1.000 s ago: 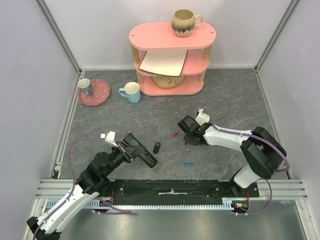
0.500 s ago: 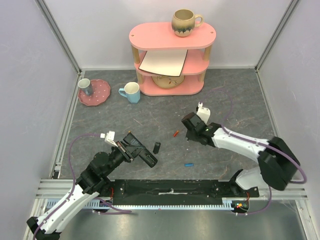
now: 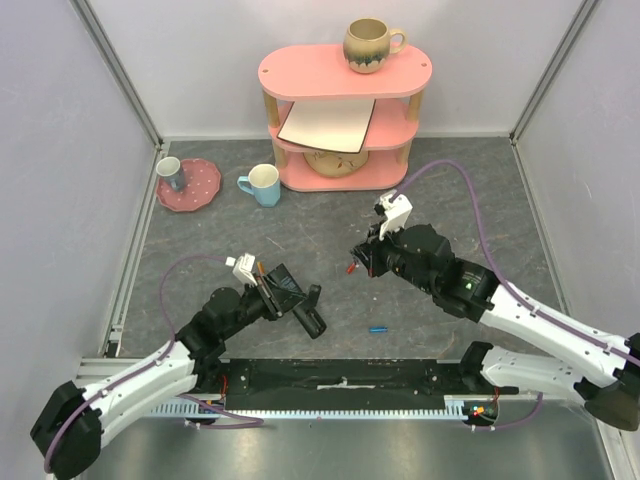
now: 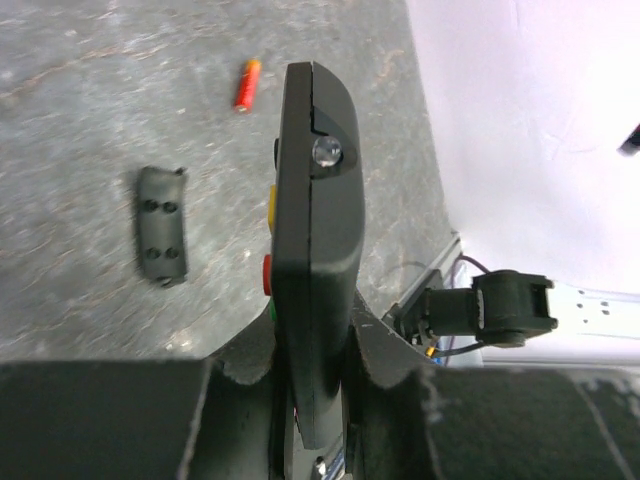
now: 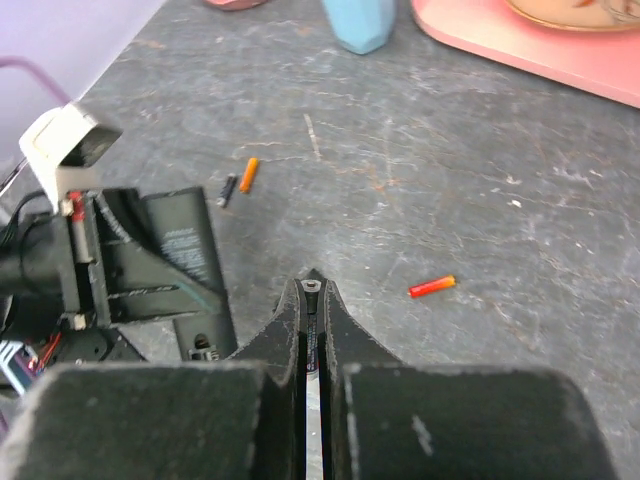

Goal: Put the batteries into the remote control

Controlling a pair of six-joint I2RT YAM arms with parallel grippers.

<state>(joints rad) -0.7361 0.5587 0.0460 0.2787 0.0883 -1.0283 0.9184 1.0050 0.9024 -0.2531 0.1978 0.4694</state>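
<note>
The left hand [image 3: 285, 297] pinches the remote control [image 4: 315, 230] edge-on above the tabletop [image 3: 480, 200]. Its buttons are turned away, probably so that its back faces the other arm for loading. The right hand [image 5: 313, 300] is pressed together on nothing (the red-orange battery [image 5: 432, 287] lies near its tips, untouched). The blue battery [image 3: 378, 328] and a loose battery cover [image 4: 162, 225] lie apart on the tabletop.

— What stands at the back?
— A pink three-tier oval shelf [image 3: 300, 75]. A brown-and-cream glazed mug [image 3: 370, 45] sits on top, a flat white square board [image 3: 328, 125] on the middle tier, and a patterned bowl [image 3: 335, 162] below.
— And left of it?
— A light blue mug [image 3: 263, 185] on the grey stone-look table [image 3: 200, 240], near a pink dotted plate [image 3: 205, 182] carrying a small grey cup [image 3: 170, 172].
</note>
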